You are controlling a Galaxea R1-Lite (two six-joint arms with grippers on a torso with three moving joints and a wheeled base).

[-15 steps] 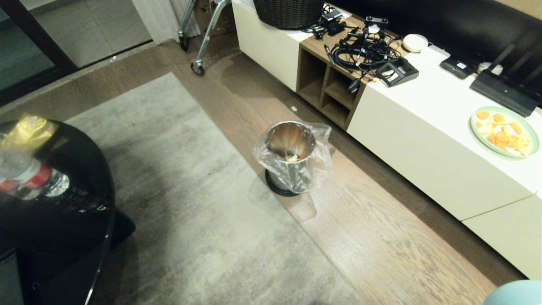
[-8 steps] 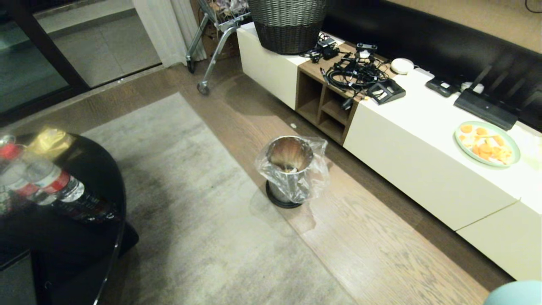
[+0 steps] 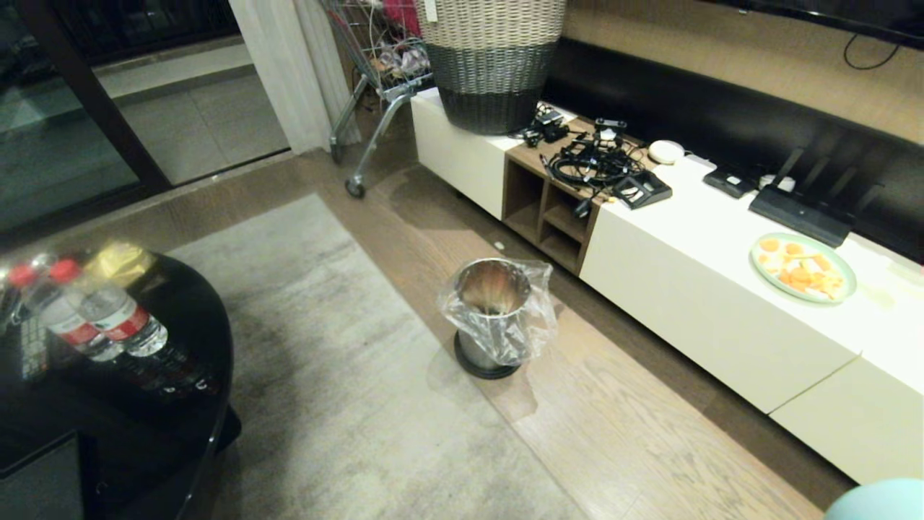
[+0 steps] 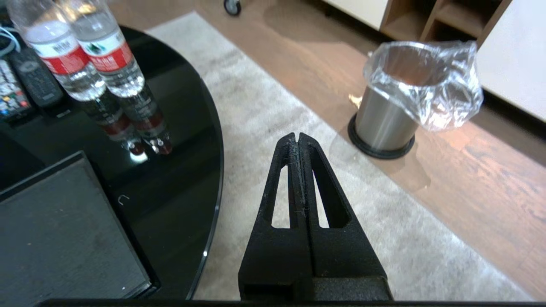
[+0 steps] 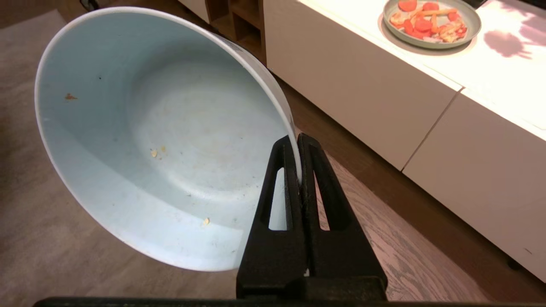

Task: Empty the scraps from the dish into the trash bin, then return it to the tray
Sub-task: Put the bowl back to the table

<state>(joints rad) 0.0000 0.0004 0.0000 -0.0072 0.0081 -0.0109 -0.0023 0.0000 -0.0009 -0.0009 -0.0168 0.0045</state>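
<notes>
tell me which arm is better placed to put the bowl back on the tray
Right. The right gripper is already shut on the rim of the emptied pale blue bowl. The left gripper is shut on nothing, though the black tray on the table lies on the left side.

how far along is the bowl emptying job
Dumping looks done: the dish holds only crumbs, and the trash bin stands on the floor. The right gripper grips the dish's rim. Left: setting it on the tray on the black table. The left gripper is shut, idle.
</notes>
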